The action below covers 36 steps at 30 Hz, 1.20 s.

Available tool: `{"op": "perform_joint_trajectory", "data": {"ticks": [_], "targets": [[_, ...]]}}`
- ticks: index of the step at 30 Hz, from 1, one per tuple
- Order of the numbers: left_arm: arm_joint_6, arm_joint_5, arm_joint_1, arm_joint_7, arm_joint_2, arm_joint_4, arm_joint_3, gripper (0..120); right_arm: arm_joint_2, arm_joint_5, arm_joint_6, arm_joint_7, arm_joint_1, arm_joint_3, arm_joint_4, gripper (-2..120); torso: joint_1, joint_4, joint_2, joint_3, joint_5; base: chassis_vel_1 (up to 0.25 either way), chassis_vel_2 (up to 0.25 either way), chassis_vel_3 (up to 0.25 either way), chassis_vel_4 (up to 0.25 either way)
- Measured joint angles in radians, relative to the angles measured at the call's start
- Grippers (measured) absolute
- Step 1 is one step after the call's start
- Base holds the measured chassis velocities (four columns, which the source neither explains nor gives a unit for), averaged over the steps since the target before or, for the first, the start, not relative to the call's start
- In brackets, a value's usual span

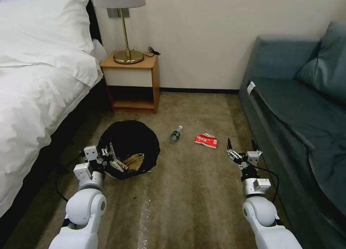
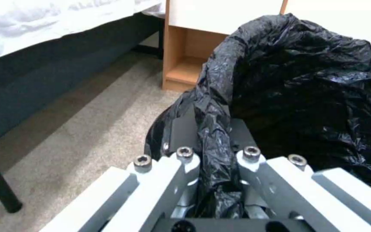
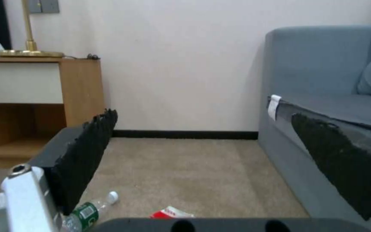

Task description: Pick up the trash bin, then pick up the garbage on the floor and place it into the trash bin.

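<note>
The trash bin (image 1: 129, 144), lined with a crinkly black bag, hangs tilted at the left with my left gripper (image 1: 108, 156) shut on its rim; the wrist view shows the bag (image 2: 297, 90) pinched between the fingers (image 2: 181, 135). A brown paper bag (image 1: 134, 161) and a shiny yellow-black wrapper (image 1: 118, 165) lie inside it. On the carpet rest a small clear bottle with a green label (image 1: 176, 134) (image 3: 89, 211) and a red-and-white crumpled packet (image 1: 206, 140) (image 3: 170, 213). My right gripper (image 1: 242, 146) hovers open, just right of the packet, nothing between its pads (image 3: 87, 154).
A bed (image 1: 39, 86) runs along the left, a wooden nightstand (image 1: 134, 81) with a brass lamp (image 1: 126, 32) stands at the back, and a blue-grey sofa (image 1: 299, 115) flanks the right. A strip of plastic film (image 1: 144, 216) lies on the carpet between my arms.
</note>
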Motion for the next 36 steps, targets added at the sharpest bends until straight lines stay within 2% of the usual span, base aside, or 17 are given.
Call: {"op": "perform_joint_trajectory", "data": {"ticks": [36], "targets": [[-0.01,0.001,0.0,0.006,0.002,-0.002,-0.002,4,-0.012,0.022,0.005,-0.009,0.012,0.022,-0.001,100,0.0,0.0001,0.0,0.0,0.0001,-0.073,0.078,0.075,-0.076]]}}
